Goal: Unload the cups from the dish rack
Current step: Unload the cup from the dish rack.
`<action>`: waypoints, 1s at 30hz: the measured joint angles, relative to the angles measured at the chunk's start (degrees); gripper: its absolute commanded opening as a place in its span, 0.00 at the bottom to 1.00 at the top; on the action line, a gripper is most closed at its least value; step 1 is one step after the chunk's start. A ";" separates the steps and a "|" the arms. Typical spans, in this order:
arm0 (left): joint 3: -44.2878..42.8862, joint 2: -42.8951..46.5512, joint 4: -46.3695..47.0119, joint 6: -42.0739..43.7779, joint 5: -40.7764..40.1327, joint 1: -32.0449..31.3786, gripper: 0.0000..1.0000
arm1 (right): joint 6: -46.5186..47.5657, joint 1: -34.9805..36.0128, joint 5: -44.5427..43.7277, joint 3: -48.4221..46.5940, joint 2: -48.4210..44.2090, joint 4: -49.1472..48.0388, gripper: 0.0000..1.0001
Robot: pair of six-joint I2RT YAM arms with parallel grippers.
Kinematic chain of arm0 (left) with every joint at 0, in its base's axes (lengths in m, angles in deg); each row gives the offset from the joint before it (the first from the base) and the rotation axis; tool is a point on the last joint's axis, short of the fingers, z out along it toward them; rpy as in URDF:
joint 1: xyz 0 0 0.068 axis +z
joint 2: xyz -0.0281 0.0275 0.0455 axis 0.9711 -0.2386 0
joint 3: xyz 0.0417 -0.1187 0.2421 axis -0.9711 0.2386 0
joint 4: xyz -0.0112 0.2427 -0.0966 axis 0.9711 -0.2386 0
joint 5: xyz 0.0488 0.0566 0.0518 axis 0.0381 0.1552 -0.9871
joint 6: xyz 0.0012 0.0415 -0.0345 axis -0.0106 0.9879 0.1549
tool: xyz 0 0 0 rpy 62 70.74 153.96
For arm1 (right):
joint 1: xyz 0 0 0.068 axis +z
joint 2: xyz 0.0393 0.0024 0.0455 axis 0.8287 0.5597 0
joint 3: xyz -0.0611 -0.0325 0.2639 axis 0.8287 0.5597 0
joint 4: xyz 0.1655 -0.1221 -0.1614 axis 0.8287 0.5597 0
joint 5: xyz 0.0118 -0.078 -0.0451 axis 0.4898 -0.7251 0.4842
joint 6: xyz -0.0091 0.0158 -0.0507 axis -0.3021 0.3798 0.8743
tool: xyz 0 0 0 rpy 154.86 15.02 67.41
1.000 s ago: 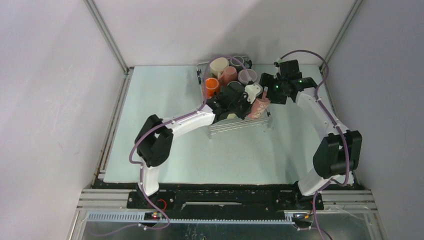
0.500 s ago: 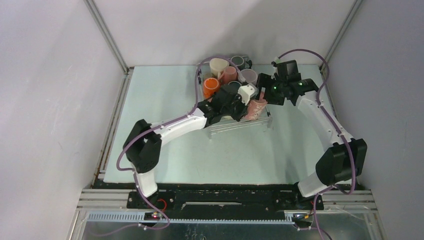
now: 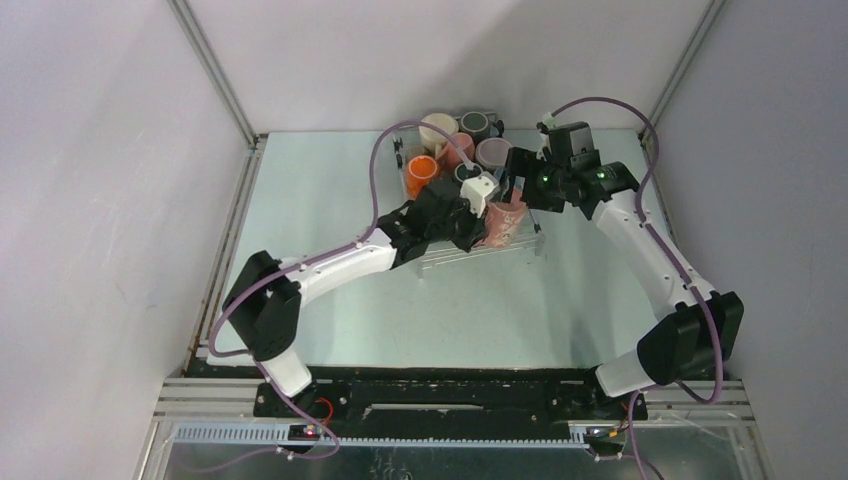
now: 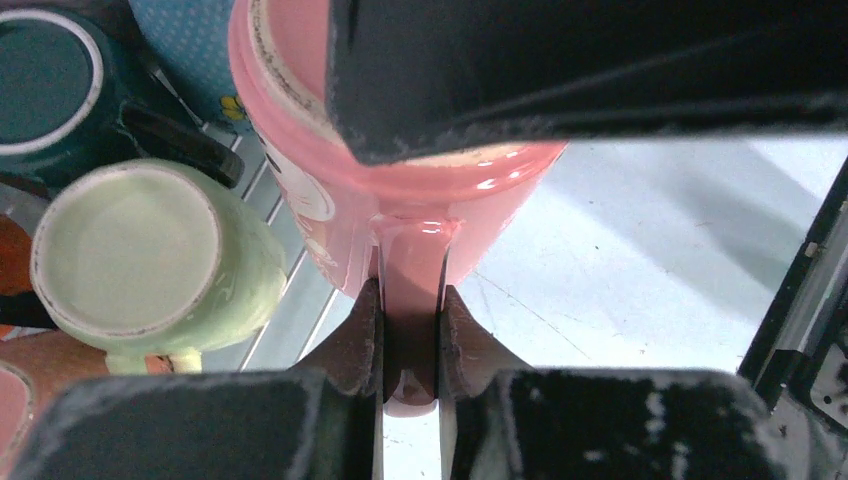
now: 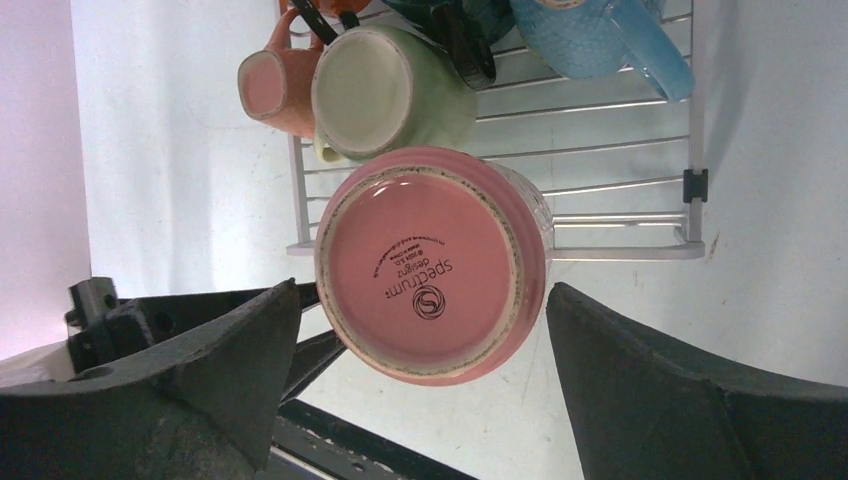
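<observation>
L gripper (image 4: 410,330) is clamping tight on the handle of the pink mug (image 5: 430,265), one finger on each side. R gripper (image 5: 422,290) is hovering w/ jaws spread wide, straddling that mug's base w/o touching it. The pink mug is sitting base-up over the near corner of the dish rack (image 5: 620,250), just beside a pale green mug (image 5: 385,95). It's possibly clearing the ribs, hard to tell. A dark teal mug (image 4: 50,90) and a blue mug (image 5: 600,35) are sitting farther in on the rack.
</observation>
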 measured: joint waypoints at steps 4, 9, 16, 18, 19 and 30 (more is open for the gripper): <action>2.32 1.18 0.92 -1.07 0.02 -0.15 0.00 | -0.37 0.17 0.00 0.57 -1.55 -0.04 1.00; 6.01 3.39 2.62 -2.45 -0.02 -0.26 0.00 | -0.76 0.22 0.04 2.12 -4.28 -0.35 1.00; 11.39 7.85 3.61 -3.65 -0.20 -0.44 0.00 | -1.20 0.31 -0.07 3.43 -6.97 -0.44 1.00; 13.53 10.19 3.72 -4.07 -0.48 -0.52 0.00 | -1.22 0.28 -0.20 3.43 -7.63 -0.44 1.00; 14.36 11.17 3.76 -4.28 -0.68 -0.57 0.00 | -1.25 0.28 -0.22 3.45 -7.98 -0.46 1.00; 25.88 29.05 0.63 -6.40 -6.67 -0.79 0.00 | -1.88 -1.51 -0.31 6.05 -10.23 -1.38 1.00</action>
